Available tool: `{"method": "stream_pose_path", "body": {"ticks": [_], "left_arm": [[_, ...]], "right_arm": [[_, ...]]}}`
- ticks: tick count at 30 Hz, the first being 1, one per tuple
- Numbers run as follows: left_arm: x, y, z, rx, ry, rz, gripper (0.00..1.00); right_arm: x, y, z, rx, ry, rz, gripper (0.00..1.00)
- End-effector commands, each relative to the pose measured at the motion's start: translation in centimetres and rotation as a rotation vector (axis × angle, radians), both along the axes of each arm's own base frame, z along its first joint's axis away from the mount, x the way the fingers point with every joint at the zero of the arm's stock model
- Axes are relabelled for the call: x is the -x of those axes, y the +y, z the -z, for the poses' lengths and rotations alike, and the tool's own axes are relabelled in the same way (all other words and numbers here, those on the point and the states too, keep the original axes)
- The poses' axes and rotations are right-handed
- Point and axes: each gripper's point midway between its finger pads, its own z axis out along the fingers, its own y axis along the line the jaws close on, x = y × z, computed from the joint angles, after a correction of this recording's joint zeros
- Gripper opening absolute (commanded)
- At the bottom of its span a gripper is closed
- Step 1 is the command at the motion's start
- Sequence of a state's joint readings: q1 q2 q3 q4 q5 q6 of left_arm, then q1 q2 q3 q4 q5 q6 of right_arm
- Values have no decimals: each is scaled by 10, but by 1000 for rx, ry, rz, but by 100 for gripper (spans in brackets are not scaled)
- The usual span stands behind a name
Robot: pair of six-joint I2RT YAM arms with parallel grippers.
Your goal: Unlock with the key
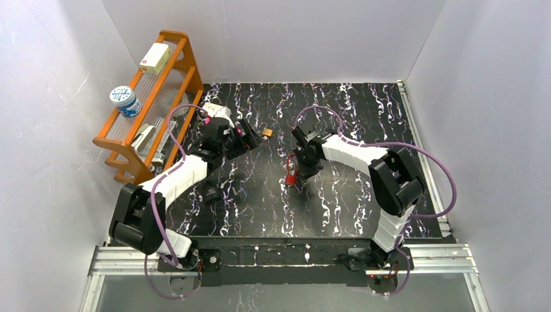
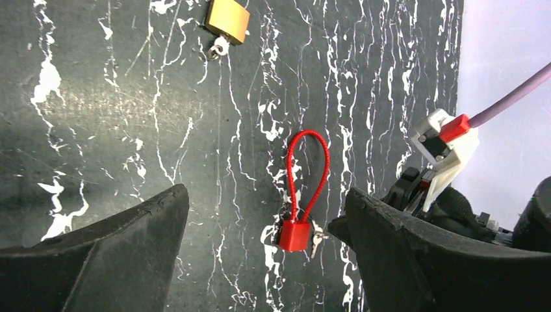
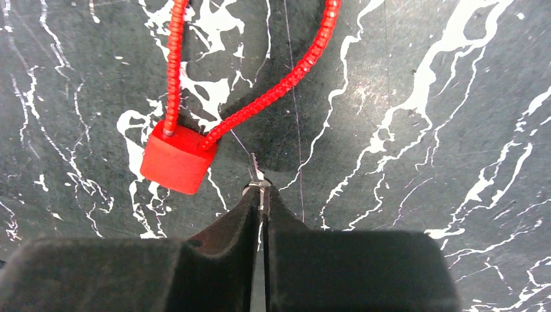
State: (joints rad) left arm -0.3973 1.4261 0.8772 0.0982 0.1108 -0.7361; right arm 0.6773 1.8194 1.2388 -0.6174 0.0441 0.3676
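My right gripper point(image 1: 298, 177) sits low over the red lock point(image 1: 291, 177) on the mat point(image 1: 364, 104); I can't judge its jaws from here. My left gripper point(image 1: 255, 136) hangs just beside the brass padlock point(image 1: 267, 132). An orange rack point(image 1: 170, 84) stands far left.

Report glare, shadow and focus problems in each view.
Top external: even light, sharp, though the red cable lock is tiny. Left wrist: glare smears the mat at left, and the left tool is dark and soft-edged. Right wrist: lock and key are crisp, while the right tool is nearly black, detail lost.
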Motion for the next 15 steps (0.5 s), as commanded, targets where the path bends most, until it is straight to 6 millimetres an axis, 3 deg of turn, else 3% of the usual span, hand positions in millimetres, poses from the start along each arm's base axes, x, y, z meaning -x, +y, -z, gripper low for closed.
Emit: {"method": "stream_pose_path", "body": {"ticks": [1,8,15], "left_arm": [[2,-7,-22,68,-48,3,87],[6,-5,-19,65,-42,-3,87],[9,-5,-16,67,-33,-1,87]], "right_arm": [[-5,3,-15,-33,-58,0,20],[8,2,-9,-38,-12,-60,31],[13,7,-4,-52,31,-73,32]]}}
